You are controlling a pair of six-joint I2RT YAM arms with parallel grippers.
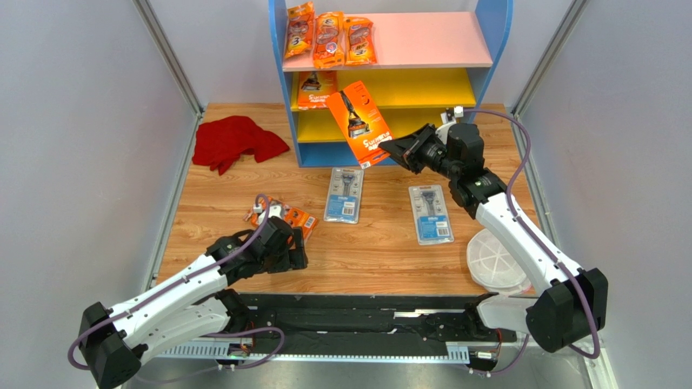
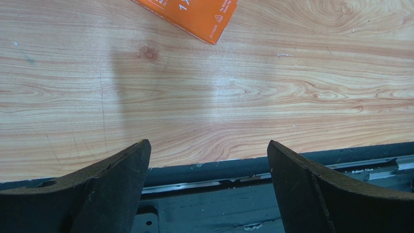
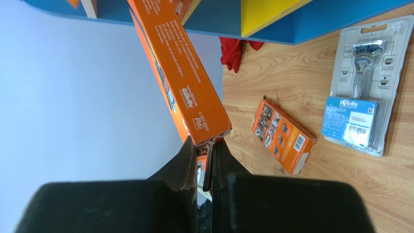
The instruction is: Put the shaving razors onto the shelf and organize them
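Note:
The shelf has blue sides, a pink top board and two yellow boards. Three orange razor bags lie on the pink board and one orange card on the upper yellow board. My right gripper is shut on the end of an orange razor box, held tilted in front of the shelf; the right wrist view shows the gripper and the box. Two blister cards and another orange box lie on the table. My left gripper is open and empty beside that box.
A red cloth lies left of the shelf. A round white lidded dish sits at the front right by the right arm. The table's near edge and the black base rail are under the left gripper.

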